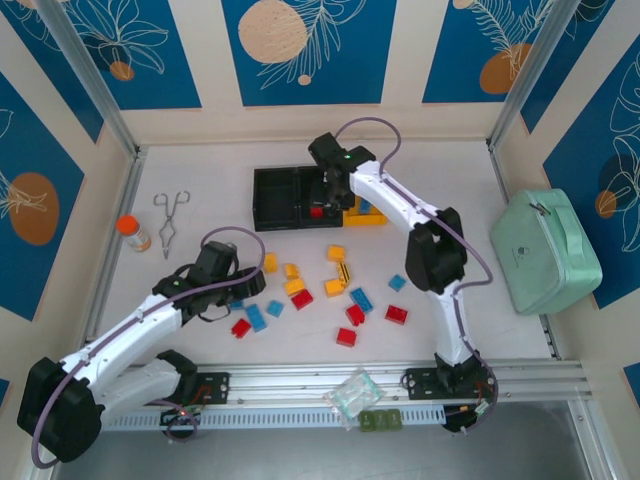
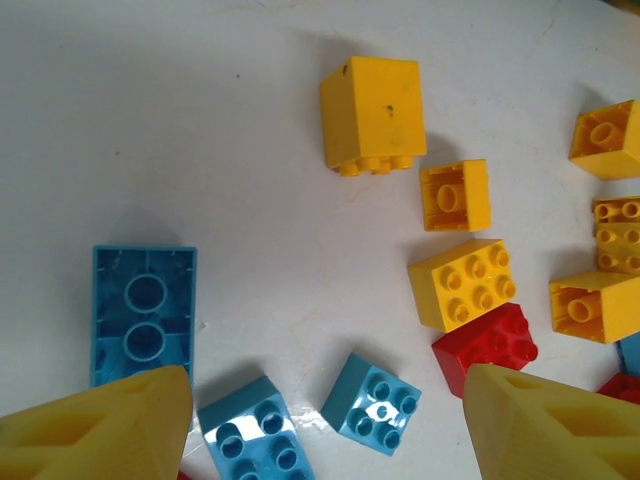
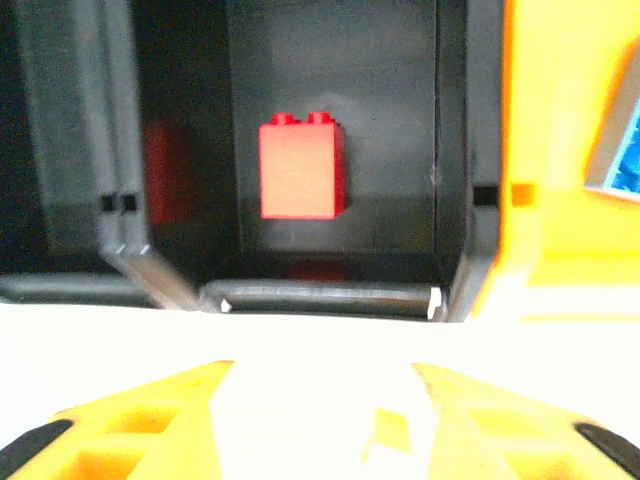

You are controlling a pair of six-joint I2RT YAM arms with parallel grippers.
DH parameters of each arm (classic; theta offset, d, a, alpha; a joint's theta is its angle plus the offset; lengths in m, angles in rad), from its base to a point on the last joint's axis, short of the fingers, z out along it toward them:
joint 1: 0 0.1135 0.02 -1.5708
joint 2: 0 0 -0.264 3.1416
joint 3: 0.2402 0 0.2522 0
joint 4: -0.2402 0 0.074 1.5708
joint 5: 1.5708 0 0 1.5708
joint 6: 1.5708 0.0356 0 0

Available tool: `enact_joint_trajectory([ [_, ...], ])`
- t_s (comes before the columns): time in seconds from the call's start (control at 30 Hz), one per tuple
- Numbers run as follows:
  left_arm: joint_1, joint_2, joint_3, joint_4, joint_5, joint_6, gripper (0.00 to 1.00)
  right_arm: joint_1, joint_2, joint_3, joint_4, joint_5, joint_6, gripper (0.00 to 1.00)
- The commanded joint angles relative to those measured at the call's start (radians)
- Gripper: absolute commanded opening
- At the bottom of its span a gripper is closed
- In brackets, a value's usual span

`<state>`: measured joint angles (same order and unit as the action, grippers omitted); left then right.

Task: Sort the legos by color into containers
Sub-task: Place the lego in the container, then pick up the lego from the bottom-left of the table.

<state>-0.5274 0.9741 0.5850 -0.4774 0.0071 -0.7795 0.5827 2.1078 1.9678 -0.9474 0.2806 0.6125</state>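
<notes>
Left claw (image 2: pixel 320 430) hung open, empty, over blue bricks (image 2: pixel 372 398), seemingly lining up a pick. Yellow bricks (image 2: pixel 462 283) and a loose red brick (image 2: pixel 487 345) crowded just beside, liable to snag a finger. Farther off, right claw (image 3: pixel 320 400) stood open, empty, above the middle black bin (image 3: pixel 330 297); a lone red brick (image 3: pixel 300 168) lay inside it, yellow bin (image 3: pixel 560 150) adjoining.

At the bottom of the left wrist view, the edge cuts off both yellow plastic fingers (image 2: pixel 100 425) and a light-blue studded brick (image 2: pixel 245 435). A red brick (image 2: pixel 488 340) lies partly behind the lower-right finger. In the right wrist view, a blurred blue piece (image 3: pixel 620 150) in the yellow plastic bin (image 3: pixel 560 120) runs off the right edge.
</notes>
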Motion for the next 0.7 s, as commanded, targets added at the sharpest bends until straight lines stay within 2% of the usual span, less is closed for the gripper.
enact_joint_trajectory([
  [0.0, 0.011, -0.014, 0.018, -0.066, -0.038, 0.015, 0.72, 0.011, -0.142, -0.122, 0.104, -0.033, -0.004, 0.47],
  [0.33, 0.011, 0.044, 0.052, -0.176, -0.136, 0.036, 0.71, 0.032, -0.497, -0.62, 0.355, -0.229, -0.011, 0.46],
  [0.57, 0.01, 0.117, 0.065, -0.195, -0.197, 0.056, 0.7, 0.096, -0.699, -0.883, 0.467, -0.3, -0.028, 0.47],
  [0.67, 0.011, 0.144, 0.067, -0.186, -0.218, 0.063, 0.7, 0.112, -0.777, -0.972, 0.499, -0.31, -0.014, 0.51],
])
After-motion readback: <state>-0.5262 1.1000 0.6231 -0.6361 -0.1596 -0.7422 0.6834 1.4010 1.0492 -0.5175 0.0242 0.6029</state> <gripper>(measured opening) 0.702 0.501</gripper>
